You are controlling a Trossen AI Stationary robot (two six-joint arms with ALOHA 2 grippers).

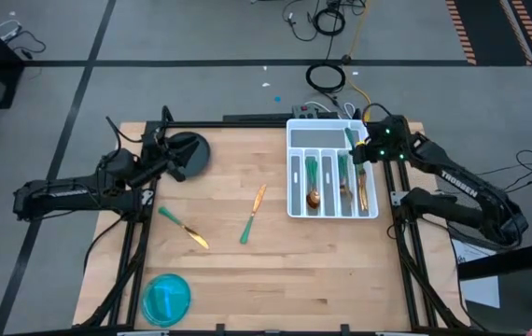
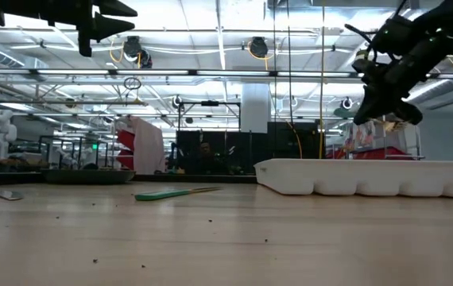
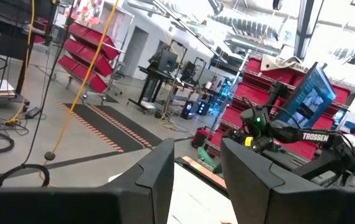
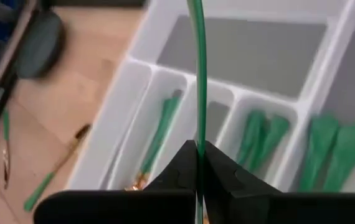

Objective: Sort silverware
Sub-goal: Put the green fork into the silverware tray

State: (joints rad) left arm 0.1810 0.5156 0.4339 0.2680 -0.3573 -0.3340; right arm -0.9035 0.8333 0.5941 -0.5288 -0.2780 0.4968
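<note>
The right end effector, pinched on a green-handled utensil, hangs over the white tray near the counter's far right corner. Next: lower, release into matching slot. Left end effector waits, part-open.

The middle of the light wooden bench lies mostly bare, broken only by two loose green-handled gold utensils and left of centre. The white compartmented plastic tray fills the far right part, with the right gripper above its far right edge. A blue round bowl occupies the near left corner; a dark round dish and the left gripper crowd the far left corner.
</note>
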